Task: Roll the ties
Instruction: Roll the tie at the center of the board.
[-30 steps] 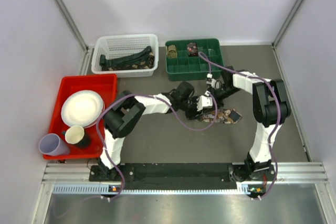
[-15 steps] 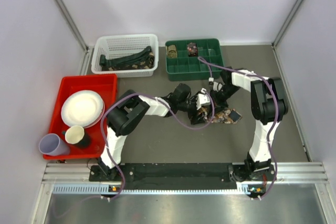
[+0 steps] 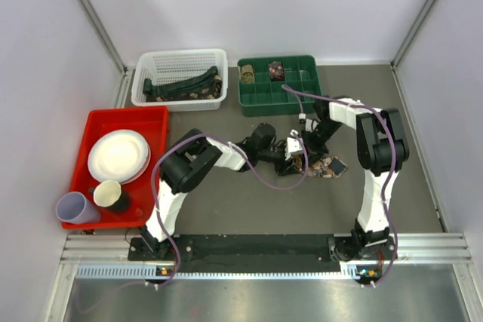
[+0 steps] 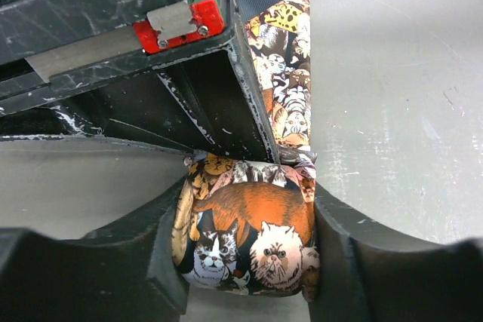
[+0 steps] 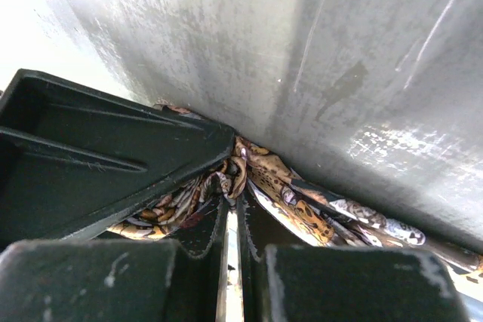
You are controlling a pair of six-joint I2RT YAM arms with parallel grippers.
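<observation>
Now the left pincer (image 4: 245,250) hugs the rolled tie (image 4: 249,220), the right pincer (image 5: 232,203) pinches its tail; keep it tight while rolling.

The tie (image 4: 249,216) in the left gripper (image 4: 245,262): smooth printed cloth, faint sheen. Its fingers (image 4: 98,262): matt black plastic, scuffed edges. The surface (image 4: 392,111) beyond the gripper: grey, matt, finely scratched.
</observation>
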